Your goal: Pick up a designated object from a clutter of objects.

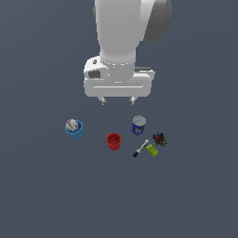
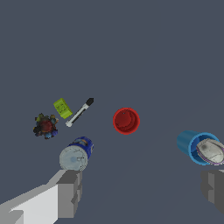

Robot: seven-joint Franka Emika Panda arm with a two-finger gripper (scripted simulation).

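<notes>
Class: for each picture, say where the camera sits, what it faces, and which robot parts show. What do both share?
Exterior view: off the arm, high up, looking down on the floor; shows the arm and gripper.
Wrist view: on the wrist, facing down; shows both fingers.
Shared: red cup, ball in light-blue cup.

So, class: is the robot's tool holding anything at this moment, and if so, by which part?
Nothing is held. The tool hangs open above the surface, its fingers apart with nothing between them. The ball sits in the light-blue cup.

Below the wide-spread gripper [image 1: 118, 100], bare dark-grey floor [image 1: 42, 195] is left between the round red cup [image 1: 114, 141] and the light-blue cup [image 1: 75, 129]; the blue-and-white can [image 1: 138, 125] stands near.
</notes>
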